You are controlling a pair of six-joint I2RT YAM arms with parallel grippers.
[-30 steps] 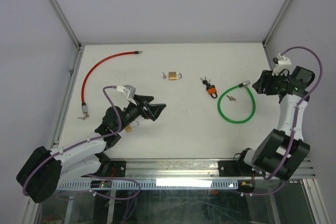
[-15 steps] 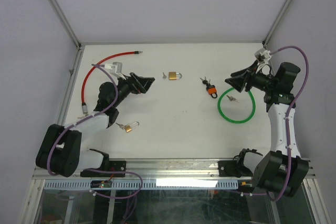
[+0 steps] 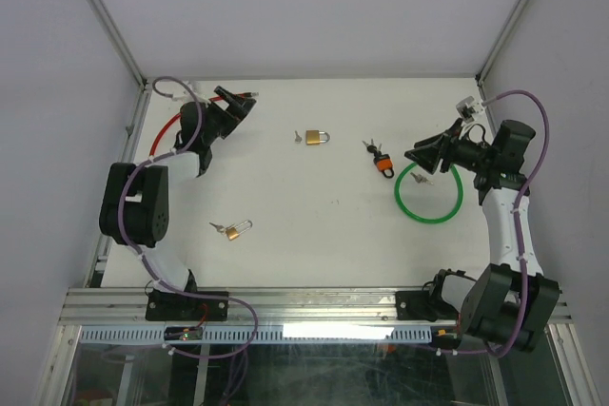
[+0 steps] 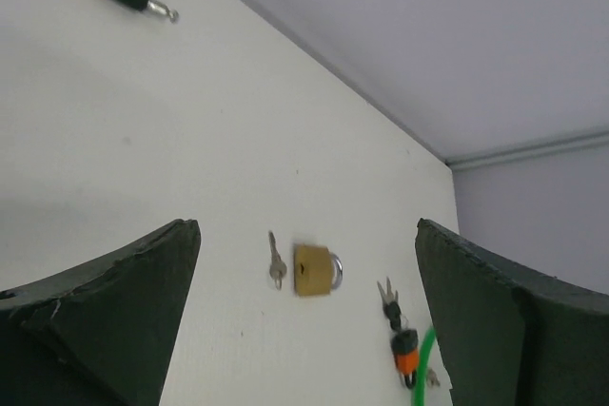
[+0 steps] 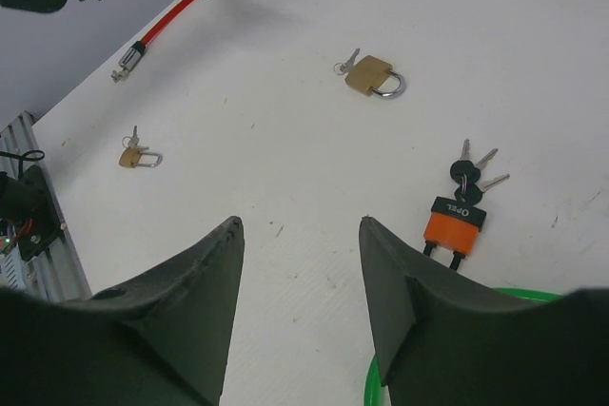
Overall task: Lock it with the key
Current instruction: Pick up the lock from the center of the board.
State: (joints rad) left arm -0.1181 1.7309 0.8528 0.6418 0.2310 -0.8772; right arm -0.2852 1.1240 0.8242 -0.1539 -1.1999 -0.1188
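Observation:
A brass padlock lies at the back middle of the table, its loose key just left of it. In the left wrist view that padlock and key lie far ahead of my open, empty left gripper. From above, the left gripper hovers at the back left over the red cable's end. An orange padlock with a bunch of keys lies right of centre. My right gripper is open and empty beside it, above the green cable; in its own view the orange padlock sits right of the gripper.
A red cable lock curves along the left side. A green cable lock forms a loop at the right. A small brass padlock with keys lies near the front left. Frame posts stand at the back corners.
My left arm has swung from the middle left to the back-left corner, leaving the small padlock on the table. The right gripper has turned and moved left toward the orange padlock.

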